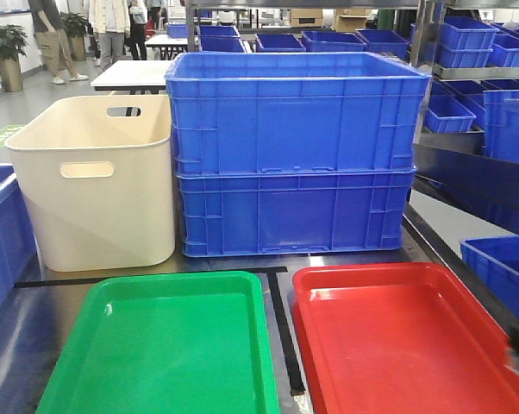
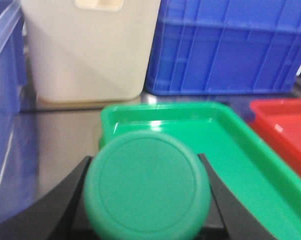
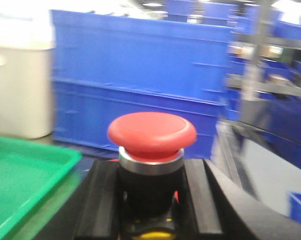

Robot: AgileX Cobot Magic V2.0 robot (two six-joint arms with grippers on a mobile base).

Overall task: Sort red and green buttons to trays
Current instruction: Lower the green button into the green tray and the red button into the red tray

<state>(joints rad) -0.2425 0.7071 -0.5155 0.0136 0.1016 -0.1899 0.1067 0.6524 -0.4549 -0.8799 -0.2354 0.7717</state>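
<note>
Left gripper [image 2: 147,212], as I see it, is clamped on the green button [image 2: 147,185], held at the near corner of the green tray [image 2: 230,145], while the right gripper [image 3: 151,200] pinches the red button [image 3: 151,131] by its dark body in a blurred view, green tray edge low to its left.

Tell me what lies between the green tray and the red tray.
In the front view, only a black strip on the tabletop runs between the green tray and the red tray.
</note>
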